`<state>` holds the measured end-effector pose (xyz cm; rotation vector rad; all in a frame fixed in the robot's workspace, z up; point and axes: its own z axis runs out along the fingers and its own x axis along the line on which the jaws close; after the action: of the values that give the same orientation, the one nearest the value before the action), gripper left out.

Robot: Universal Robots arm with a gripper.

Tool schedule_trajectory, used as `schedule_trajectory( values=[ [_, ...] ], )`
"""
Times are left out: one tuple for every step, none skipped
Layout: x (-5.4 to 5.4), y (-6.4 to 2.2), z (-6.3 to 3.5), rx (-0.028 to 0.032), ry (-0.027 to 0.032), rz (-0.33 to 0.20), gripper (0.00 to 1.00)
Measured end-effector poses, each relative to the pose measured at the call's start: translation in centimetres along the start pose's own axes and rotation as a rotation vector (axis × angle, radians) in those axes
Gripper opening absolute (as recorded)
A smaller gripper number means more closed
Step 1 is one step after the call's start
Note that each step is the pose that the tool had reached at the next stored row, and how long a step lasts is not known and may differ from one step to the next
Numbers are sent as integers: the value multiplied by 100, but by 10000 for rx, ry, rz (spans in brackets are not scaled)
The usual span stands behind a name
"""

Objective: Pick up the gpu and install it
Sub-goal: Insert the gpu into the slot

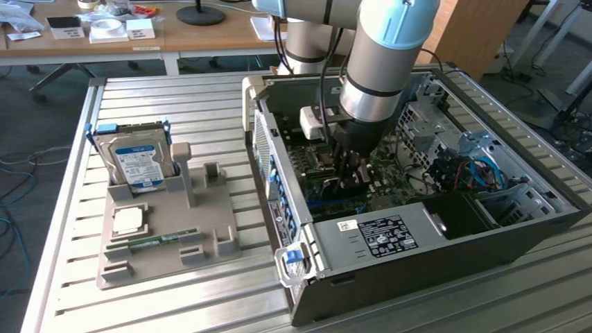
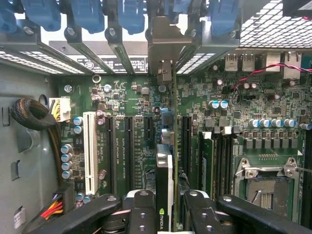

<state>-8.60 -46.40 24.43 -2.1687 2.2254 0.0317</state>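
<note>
Fingers (image 2: 146,209) pinch the gpu (image 2: 165,180) edge-on, one black pad on each face of the card, so the gripper (image 2: 163,214) is clamped on it rather than spread. From where I stand the arm (image 1: 379,62) reaches straight down into the open case (image 1: 416,229), with the gripper (image 1: 350,173) low over the motherboard (image 1: 389,187). Through the wrist camera the gpu stands on its edge over the motherboard (image 2: 136,97), lined up along one of the dark slots (image 2: 186,141) beside the white slot (image 2: 89,151), and its pale bracket (image 2: 168,46) reaches up to the row of blue latches (image 2: 131,14) at the case's rear wall. So the pick-up is plainly done, and the card is already inside the case at the slot. Whether its lower edge is fully pressed home I cannot tell; the contact line is hidden behind the card itself. I'd judge the install to be in its last stage, with the seating unconfirmed and the grip not yet let go. Over on the exterior view's left, the tray (image 1: 166,250) holds the hard drive (image 1: 134,163) upright and a memory stick (image 1: 152,241) lying flat, well apart from the case.
</note>
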Motion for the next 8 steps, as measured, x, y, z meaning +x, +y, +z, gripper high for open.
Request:
schedule_trajectory(
  values=[
    [-3, 0, 0, 1, -1, 1, 27],
    [-5, 0, 0, 0, -1, 1, 27],
    [-8, 0, 1, 1, -2, 0, 27],
    [-11, 1, 1, 1, -3, 1, 27],
    [-12, 1, 1, 1, -3, 1, 27],
    [-14, 0, 1, 1, -3, 1, 27],
    [-15, 0, 2, 2, -4, 1, 27],
    [-16, 1, 2, 2, -4, 1, 27]
  ],
)
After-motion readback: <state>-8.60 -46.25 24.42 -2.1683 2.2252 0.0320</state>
